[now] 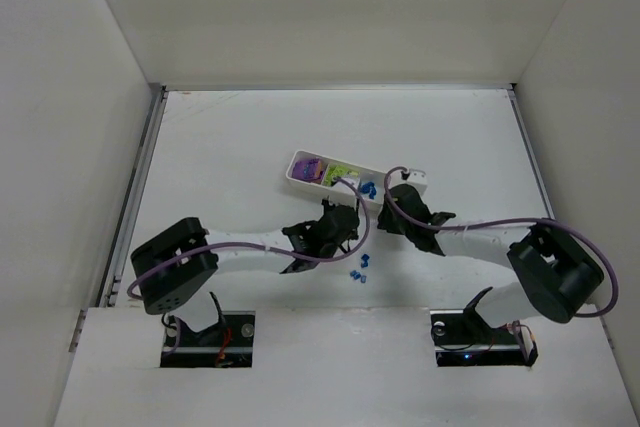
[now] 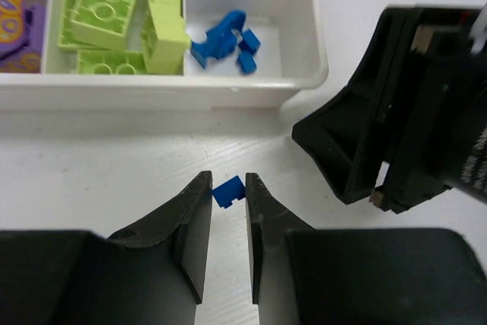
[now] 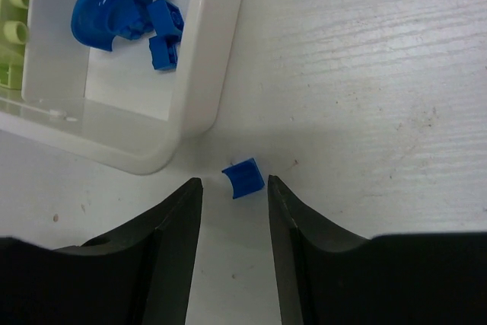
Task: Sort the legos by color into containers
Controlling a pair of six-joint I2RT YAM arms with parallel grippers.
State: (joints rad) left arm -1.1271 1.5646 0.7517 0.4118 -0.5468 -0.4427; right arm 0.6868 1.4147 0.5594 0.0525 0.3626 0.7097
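The white tray (image 1: 300, 173) lies mid-table, with purple bricks (image 1: 309, 166), yellow-green bricks (image 1: 338, 175) and blue pieces (image 1: 368, 189) in separate compartments. In the left wrist view, my left gripper (image 2: 228, 180) is shut on a tiny blue piece (image 2: 227, 191) at the fingertips, just in front of the tray (image 2: 152, 90), where yellow-green bricks (image 2: 106, 9) and blue pieces (image 2: 224, 39) lie. My right gripper (image 3: 234, 180) is open; a small blue piece (image 3: 244, 177) lies on the table between its fingertips, touching neither, beside the tray's corner (image 3: 199, 74).
Several loose blue pieces (image 1: 358, 269) lie on the table near the arms. The right gripper's black body (image 2: 403, 127) is close to the left gripper's right. White walls enclose the table on three sides.
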